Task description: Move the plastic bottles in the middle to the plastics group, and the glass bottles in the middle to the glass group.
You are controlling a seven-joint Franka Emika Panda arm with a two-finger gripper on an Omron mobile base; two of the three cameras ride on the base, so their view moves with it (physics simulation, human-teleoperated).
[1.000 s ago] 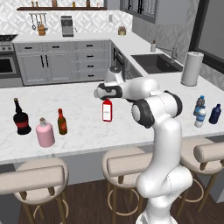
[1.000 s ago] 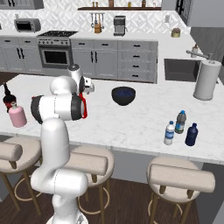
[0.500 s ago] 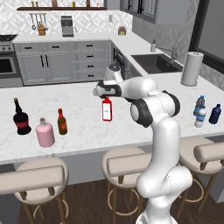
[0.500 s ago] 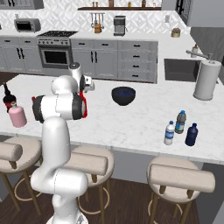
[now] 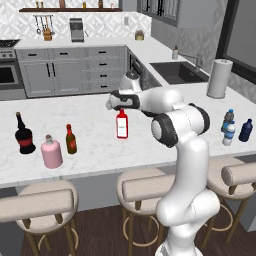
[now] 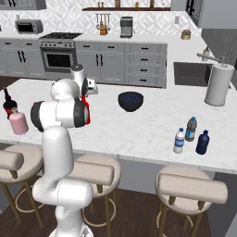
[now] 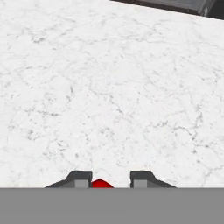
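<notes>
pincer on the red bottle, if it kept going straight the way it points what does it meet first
The pincer points down, open around the slim red bottle. Beyond the bottle, the white marble counter comes next, though how far below the fingertips is hard to judge.

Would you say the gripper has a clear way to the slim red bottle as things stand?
Probably yes: the gripper sits at the top of the slim red bottle, open around its neck, and the marble counter around the bottle is bare.

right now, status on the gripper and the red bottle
Gripper open around red bottle, at its neck. Bottle upright on counter, mid-island. Glass group to the left: black bottle, brown bottle; pink bottle beside them.
</notes>
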